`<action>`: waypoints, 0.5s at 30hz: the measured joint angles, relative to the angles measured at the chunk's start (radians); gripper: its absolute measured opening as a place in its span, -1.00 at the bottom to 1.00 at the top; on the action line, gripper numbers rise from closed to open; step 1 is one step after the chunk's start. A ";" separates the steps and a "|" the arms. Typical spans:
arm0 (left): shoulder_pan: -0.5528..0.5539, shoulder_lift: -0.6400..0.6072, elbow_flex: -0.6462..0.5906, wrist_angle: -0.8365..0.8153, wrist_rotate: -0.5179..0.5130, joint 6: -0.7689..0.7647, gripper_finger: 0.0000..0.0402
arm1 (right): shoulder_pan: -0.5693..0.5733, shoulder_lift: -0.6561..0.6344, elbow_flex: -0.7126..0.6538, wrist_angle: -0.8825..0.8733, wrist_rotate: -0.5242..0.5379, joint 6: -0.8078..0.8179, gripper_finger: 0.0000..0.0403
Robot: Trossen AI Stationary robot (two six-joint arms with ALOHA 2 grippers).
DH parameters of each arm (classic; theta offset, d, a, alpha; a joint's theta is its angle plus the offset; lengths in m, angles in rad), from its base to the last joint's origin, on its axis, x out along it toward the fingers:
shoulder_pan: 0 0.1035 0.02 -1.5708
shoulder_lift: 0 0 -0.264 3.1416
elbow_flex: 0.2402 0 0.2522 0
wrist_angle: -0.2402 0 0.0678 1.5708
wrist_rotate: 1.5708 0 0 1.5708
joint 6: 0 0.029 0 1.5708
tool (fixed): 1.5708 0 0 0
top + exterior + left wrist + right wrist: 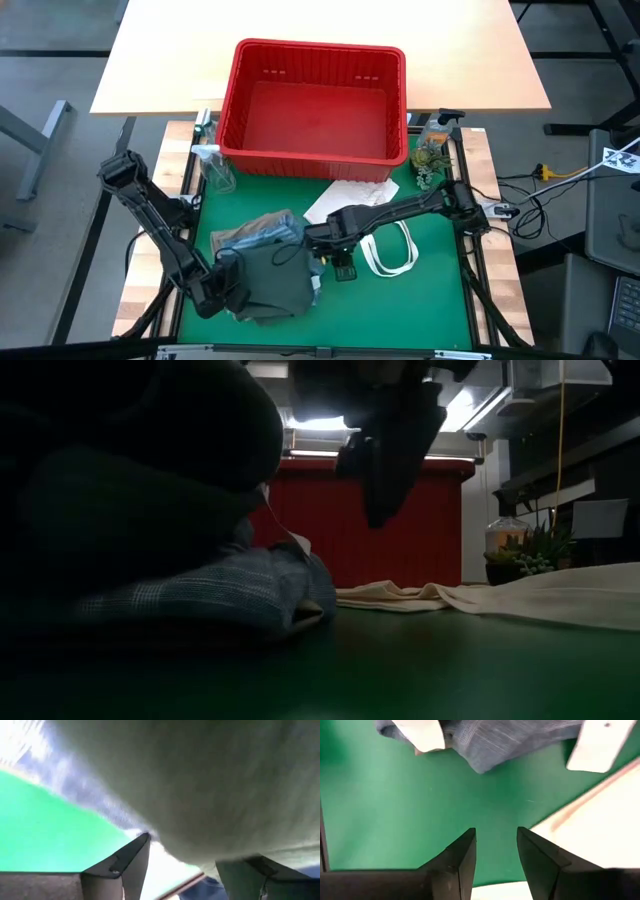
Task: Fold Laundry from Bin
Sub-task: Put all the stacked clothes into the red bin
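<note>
Large red rectangular plastic crate with slotted walls at the far edge of the green-topped bench, nothing visible inside. Laundry heaped at the bench's near-left: a rumpled dark green soft garment over a grey-blue finely checked shirt; in the low view the shirt rests flat on the bench, white collar parts showing at its edge.

Left pincer at the near-left edge of the heap, fingers spread apart. In the left wrist view both fingers stand either side of a bulge of green cloth; whether the cloth is merely between them or actually nipped: cannot tell.

Right pincer just beside the heap's right edge, over bare bench, fingers part-open with nothing between them. Right wrist view: fingertips above bare green surface, shirt edge ahead of them and not touched. Flat cream tote bag with loop handles beside this pincer, toward the bench's right; not laundry.

Governing relation, as a judgement: heap lies leftward of the right pincer and directly at the left pincer. Heap's long axis appears to run far-left to near-right. Left arm nearer, already in the cloth; right arm needs a short move leftward to reach the shirt edge.
</note>
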 joint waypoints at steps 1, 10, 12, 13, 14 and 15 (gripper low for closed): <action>-0.011 -0.007 0.000 -0.002 -0.004 -0.019 0.05 | -0.002 -0.020 -0.024 0.015 0.001 0.000 -0.29; -0.102 -0.011 0.000 -0.012 -0.015 -0.141 0.05 | -0.034 -0.173 -0.309 0.272 -0.008 0.057 -0.29; -0.108 -0.003 0.000 -0.020 -0.047 -0.141 0.05 | -0.034 -0.173 -0.336 0.313 -0.007 0.081 -0.29; -0.109 0.004 0.000 -0.028 -0.067 -0.135 0.05 | -0.033 -0.172 -0.345 0.337 -0.007 0.091 -0.29; -0.109 0.012 0.000 -0.033 -0.079 -0.127 0.05 | -0.033 -0.170 -0.352 0.358 -0.007 0.107 -0.29; -0.107 0.022 0.000 -0.033 -0.087 -0.115 0.05 | -0.032 -0.166 -0.357 0.378 -0.008 0.116 -0.29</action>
